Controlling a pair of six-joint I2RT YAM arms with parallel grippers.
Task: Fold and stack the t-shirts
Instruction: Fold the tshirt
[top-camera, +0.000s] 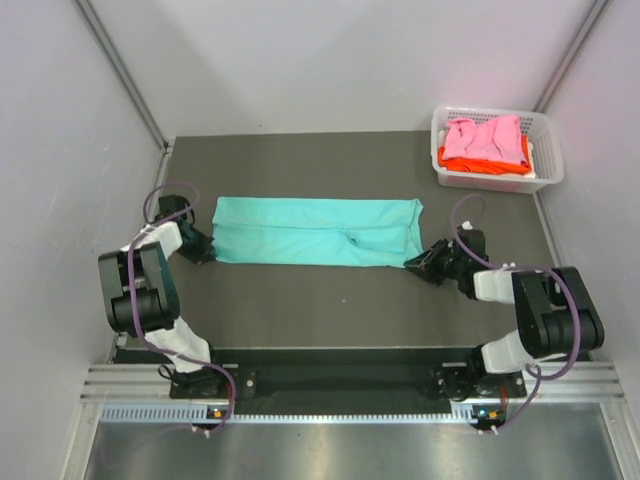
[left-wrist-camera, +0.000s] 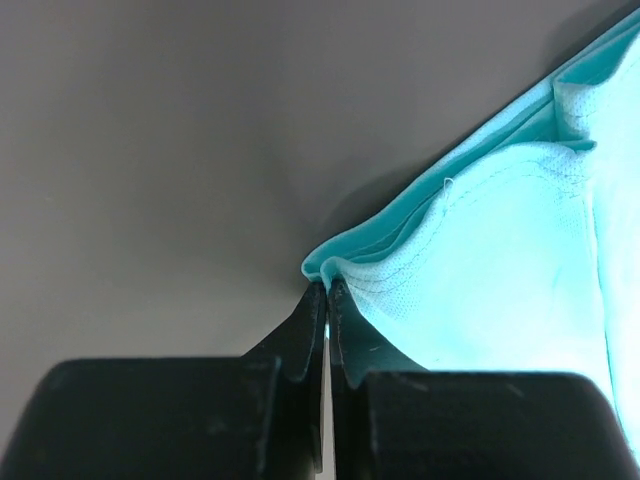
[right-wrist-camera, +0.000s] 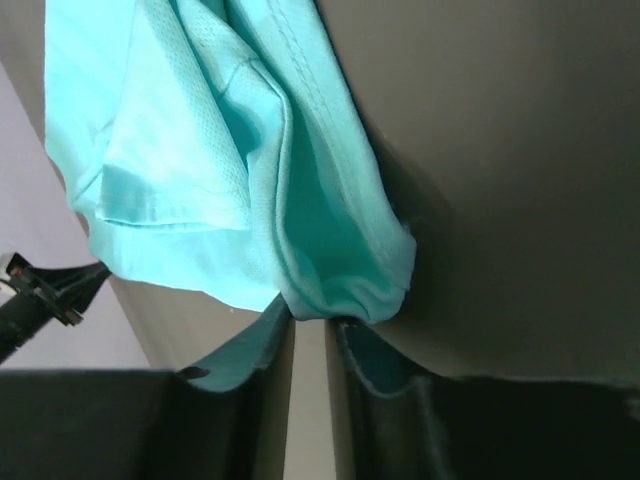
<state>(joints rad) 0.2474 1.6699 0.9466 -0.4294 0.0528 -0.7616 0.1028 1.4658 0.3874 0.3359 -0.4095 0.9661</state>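
Observation:
The teal t-shirt (top-camera: 315, 230) lies on the dark table, folded lengthwise into a long strip. My left gripper (top-camera: 207, 250) is at its near left corner. In the left wrist view my left gripper (left-wrist-camera: 326, 284) is shut on that corner of the teal cloth (left-wrist-camera: 500, 250). My right gripper (top-camera: 418, 261) is at the near right corner. In the right wrist view it (right-wrist-camera: 315, 318) pinches a bunched fold of the teal cloth (right-wrist-camera: 220, 150) at its tips, with a narrow gap between the fingers. The pink t-shirt (top-camera: 483, 135) lies on the orange one (top-camera: 480, 158) in the basket.
The white lattice basket (top-camera: 548, 150) stands at the table's far right corner. Grey walls close in the table at the left, back and right. Both arm bases sit on the rail at the near edge.

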